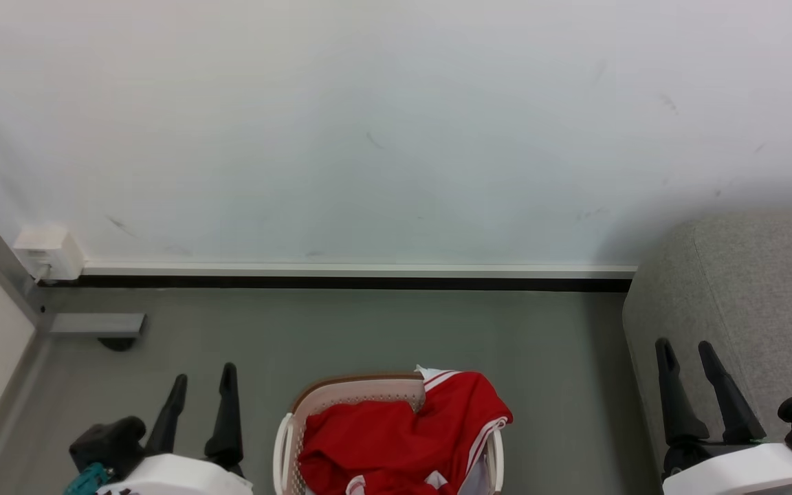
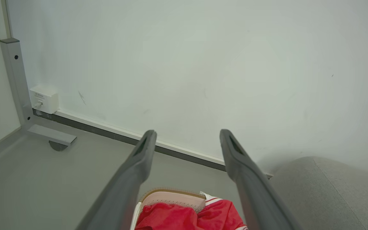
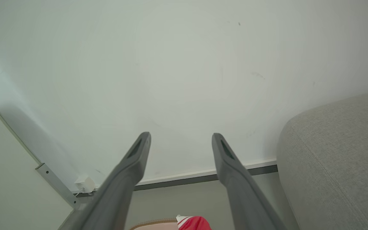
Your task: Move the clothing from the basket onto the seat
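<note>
The clothing (image 1: 403,440) lies heaped in the basket (image 1: 361,386), one fold draped over its right rim. Expect soft, light, limp fabric; pinch a raised fold. The seat (image 1: 746,289) stands right of the basket. The left gripper (image 1: 205,375) and right gripper (image 1: 685,346) flank the basket, wide open and empty.

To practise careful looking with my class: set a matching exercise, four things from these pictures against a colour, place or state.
Things: 1 clothing; 2 basket; 3 seat; 4 left gripper.
Descriptions: a light grey, right side; b red, in the basket; c cream, brown rim; d open, holding nothing.
Pairs: 1-b; 2-c; 3-a; 4-d.
</note>
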You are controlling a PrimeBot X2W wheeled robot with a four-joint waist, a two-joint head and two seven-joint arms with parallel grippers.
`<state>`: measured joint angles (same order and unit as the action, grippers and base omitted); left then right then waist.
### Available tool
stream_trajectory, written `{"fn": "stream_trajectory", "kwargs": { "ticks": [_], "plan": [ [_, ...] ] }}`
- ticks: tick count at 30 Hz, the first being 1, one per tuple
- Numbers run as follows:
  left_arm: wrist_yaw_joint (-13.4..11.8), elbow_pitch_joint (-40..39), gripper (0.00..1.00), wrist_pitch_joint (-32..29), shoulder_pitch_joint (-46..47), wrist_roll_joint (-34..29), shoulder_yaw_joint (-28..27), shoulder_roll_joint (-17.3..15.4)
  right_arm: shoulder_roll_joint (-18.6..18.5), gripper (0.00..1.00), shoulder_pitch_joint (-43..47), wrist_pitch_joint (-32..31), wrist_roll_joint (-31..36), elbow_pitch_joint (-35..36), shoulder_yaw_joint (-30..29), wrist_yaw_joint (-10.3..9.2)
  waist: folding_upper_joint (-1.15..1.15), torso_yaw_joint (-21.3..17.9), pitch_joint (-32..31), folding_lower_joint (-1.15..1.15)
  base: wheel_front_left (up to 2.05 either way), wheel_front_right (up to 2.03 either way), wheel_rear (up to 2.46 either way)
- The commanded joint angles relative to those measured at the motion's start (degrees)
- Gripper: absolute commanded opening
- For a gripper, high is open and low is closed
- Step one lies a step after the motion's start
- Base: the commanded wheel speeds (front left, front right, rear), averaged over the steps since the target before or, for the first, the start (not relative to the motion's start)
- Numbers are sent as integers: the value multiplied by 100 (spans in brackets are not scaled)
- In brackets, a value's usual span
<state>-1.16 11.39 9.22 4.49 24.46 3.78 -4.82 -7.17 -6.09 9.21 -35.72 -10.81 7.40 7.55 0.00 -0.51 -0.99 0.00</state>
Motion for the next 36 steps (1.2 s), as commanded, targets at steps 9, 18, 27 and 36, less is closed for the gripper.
{"fn": "stream_trajectory", "kwargs": {
  "ticks": [9, 18, 27, 36],
  "plan": [
    [-85, -81, 100, 172, 97, -589, 70, -91, -94, 100, -143, 168, 445, 41, 121, -8, 0, -16, -7, 0, 0, 0, 0],
    [-79, -93, 100, 280, 114, -983, 82, -91, -107, 100, -188, 277, 758, 27, 212, -9, 0, -29, -16, 0, 0, 0, 0],
    [-99, -149, 100, 388, 93, -1414, 90, -58, -125, 100, -221, 387, 1063, 64, 316, -10, 0, -38, -22, 0, 0, 0, 0],
    [-113, -220, 100, 483, 93, -1786, 59, -12, -146, 100, -240, 484, 1325, 79, 396, -11, 0, -58, -17, 0, 0, 0, 0]
  ]
}}
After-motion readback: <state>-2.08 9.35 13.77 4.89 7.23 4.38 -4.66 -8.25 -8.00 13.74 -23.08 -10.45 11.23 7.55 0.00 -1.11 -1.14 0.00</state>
